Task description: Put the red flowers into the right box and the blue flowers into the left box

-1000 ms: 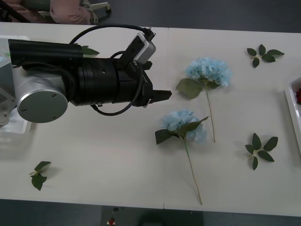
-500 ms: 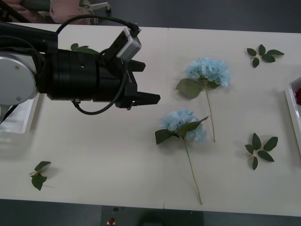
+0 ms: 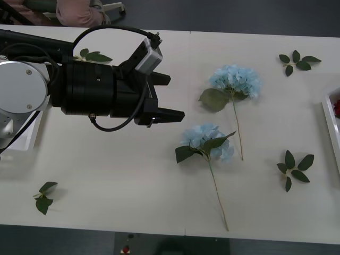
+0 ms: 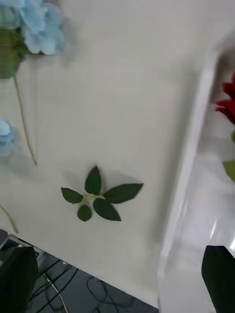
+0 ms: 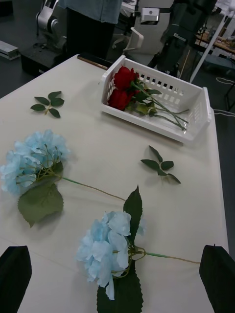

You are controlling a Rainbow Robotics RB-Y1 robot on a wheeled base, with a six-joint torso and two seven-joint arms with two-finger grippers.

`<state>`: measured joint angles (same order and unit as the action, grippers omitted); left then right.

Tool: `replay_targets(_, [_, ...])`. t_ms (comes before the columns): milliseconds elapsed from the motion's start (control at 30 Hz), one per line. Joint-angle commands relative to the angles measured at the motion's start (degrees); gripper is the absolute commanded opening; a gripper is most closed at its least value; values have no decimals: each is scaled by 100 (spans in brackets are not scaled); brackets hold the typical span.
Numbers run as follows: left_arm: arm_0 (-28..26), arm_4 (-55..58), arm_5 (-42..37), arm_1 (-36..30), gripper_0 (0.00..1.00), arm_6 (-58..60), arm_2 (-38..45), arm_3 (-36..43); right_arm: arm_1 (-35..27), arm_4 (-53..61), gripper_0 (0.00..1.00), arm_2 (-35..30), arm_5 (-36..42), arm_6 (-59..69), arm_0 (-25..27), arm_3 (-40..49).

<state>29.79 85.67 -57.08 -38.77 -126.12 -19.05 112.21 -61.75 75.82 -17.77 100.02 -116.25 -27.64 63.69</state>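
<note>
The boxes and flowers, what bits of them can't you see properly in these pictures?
- Left box: front view, mostly hidden under the left arm; contents unknown.
- Right box: front view, cut by the picture's edge. In the left wrist view the red flowers overlap, so counting them is hard.
- Far blue flower: right wrist view, cut off at the corner.
- Left gripper: above the table beside the near blue flower, jaws open.

I see the right box (image 3: 330, 119) cut by the frame edge; my left arm hides most of the left box (image 3: 33, 133).
</note>
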Motion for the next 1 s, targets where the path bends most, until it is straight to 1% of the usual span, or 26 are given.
replay_targets(33, [62,55,31,-105,100,-132,59,99,550,-463,97,-166,193,199,-558,276])
replay_targets(100, [62,55,31,-105,100,-132,59,99,857,-771,98,-157,219,357,-716,513])
replay_targets(233, [62,55,31,-105,100,-132,59,99,1534,-1360,98,-130,167,964,-760,1287])
replay_targets(367, [62,55,31,-105,100,-132,59,99,2149,-2072,98,221,-35,1649,-769,2007])
replay_targets(467, [62,55,31,-105,100,-132,59,99,2492,-2423,98,538,-273,2027,-778,2227])
replay_targets(700, [62,55,31,-105,100,-132,59,99,3090,-3276,98,1258,-888,2546,-822,2236])
replay_targets(767, [62,55,31,-105,100,-132,59,99,3248,-3592,98,1566,-1081,2792,-822,2245])
replay_targets(933, [62,55,31,-105,100,-132,59,99,3450,-4076,97,2128,-1433,3266,-822,2201])
replay_targets(1000, [62,55,31,-105,100,-132,59,99,3512,-4181,98,2366,-1679,3416,-822,2051])
